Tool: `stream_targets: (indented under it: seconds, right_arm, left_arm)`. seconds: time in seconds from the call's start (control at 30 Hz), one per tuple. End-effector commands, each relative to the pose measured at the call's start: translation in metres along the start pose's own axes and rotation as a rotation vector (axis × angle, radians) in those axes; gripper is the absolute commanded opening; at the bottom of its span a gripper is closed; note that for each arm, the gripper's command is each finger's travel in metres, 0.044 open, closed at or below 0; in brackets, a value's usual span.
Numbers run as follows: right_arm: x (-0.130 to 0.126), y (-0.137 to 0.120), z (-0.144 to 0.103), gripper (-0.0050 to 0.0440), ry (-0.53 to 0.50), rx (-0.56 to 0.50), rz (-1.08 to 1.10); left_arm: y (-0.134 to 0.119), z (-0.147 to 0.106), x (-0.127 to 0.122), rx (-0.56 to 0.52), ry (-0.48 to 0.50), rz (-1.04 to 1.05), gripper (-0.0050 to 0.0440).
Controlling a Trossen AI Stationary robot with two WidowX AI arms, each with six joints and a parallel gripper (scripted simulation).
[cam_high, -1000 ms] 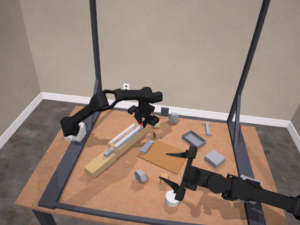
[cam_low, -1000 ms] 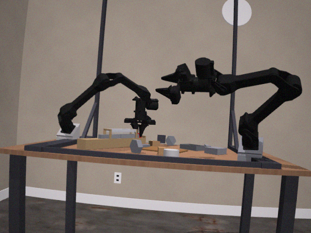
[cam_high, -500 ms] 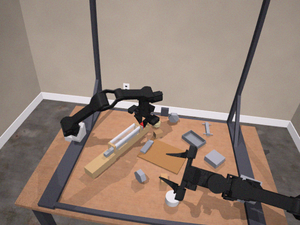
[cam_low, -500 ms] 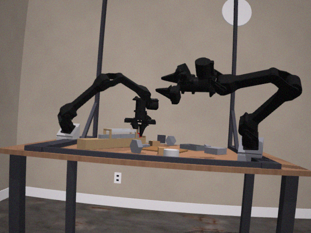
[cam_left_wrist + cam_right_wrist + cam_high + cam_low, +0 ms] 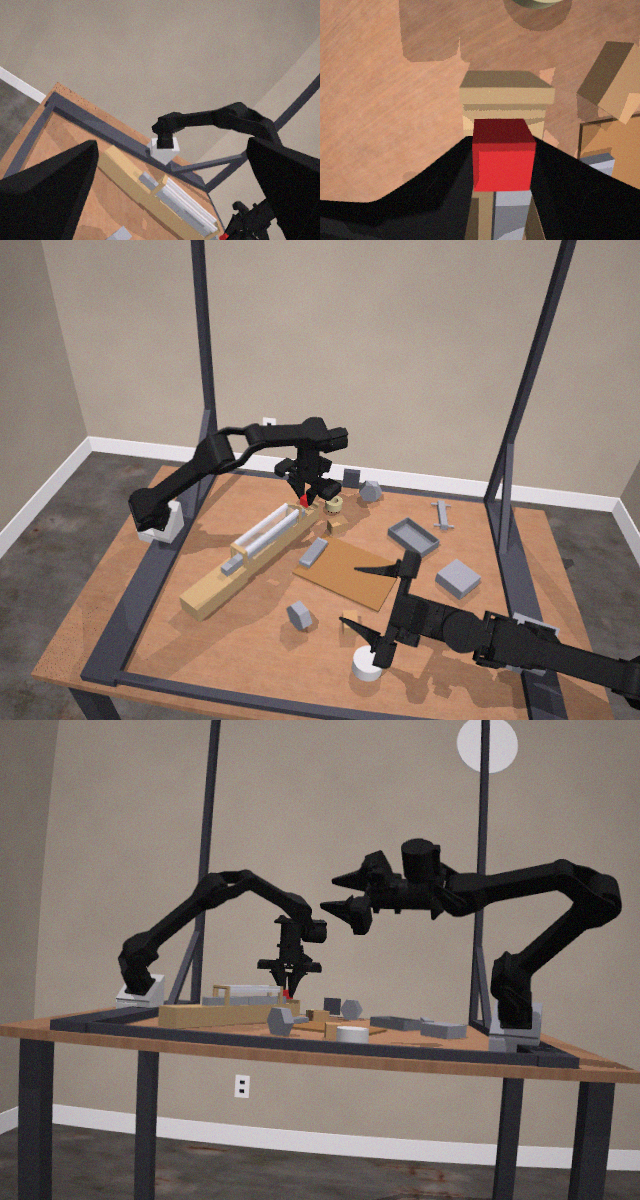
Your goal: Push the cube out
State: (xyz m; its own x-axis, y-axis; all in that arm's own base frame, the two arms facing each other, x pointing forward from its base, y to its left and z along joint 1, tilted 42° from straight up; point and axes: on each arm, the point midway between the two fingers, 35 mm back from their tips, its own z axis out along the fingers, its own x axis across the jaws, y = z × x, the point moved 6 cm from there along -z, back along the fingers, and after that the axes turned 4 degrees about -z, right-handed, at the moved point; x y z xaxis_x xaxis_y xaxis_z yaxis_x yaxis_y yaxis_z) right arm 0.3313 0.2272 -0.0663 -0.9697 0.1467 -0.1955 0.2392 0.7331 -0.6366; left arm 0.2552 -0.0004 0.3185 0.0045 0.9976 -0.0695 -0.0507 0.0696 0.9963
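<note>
The long tan channel point(image 5: 246, 557) with a pale see-through roof point(image 5: 268, 529) lies on the table. The red cube point(image 5: 303, 499) is held up above its far end, by the short ledge with the lip point(image 5: 507, 96). It also shows in the right wrist view point(image 5: 504, 158) and in the exterior view point(image 5: 284, 992). My right gripper point(image 5: 305, 496) points down over that end, and its fingers press both sides of the cube. A grey bar point(image 5: 512, 216) lies in the channel behind the cube. My left gripper point(image 5: 348, 593) point(image 5: 327, 894) is wide open and empty, high above the table.
A tan ring point(image 5: 333, 505) and a small tan block point(image 5: 337, 524) lie just beyond the channel's far end. A grey bar, a brown mat point(image 5: 346, 570), a grey tray point(image 5: 413, 536), a grey block point(image 5: 457, 578), a grey hexagonal piece point(image 5: 299, 614) and a white cylinder point(image 5: 367, 662) lie around.
</note>
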Motion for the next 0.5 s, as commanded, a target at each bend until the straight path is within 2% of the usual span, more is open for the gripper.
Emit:
stream_targets:
  seconds: [0.0,0.33,0.47]
  right_arm:
    - [-0.006,-0.001,-0.014,0.0000,-0.011,-0.029,0.020]
    - [-0.009,-0.005,-0.036,0.0000,-0.014,-0.034,0.022]
    - [-0.012,-0.010,-0.063,0.0000,-0.016,-0.044,0.028]
  left_arm:
    - [0.004,-0.001,-0.001,-0.011,-0.004,-0.004,0.0400]
    - [0.004,-0.001,-0.001,-0.011,-0.004,-0.004,0.0400]
    - [0.004,-0.001,-0.001,-0.011,-0.004,-0.004,0.0400]
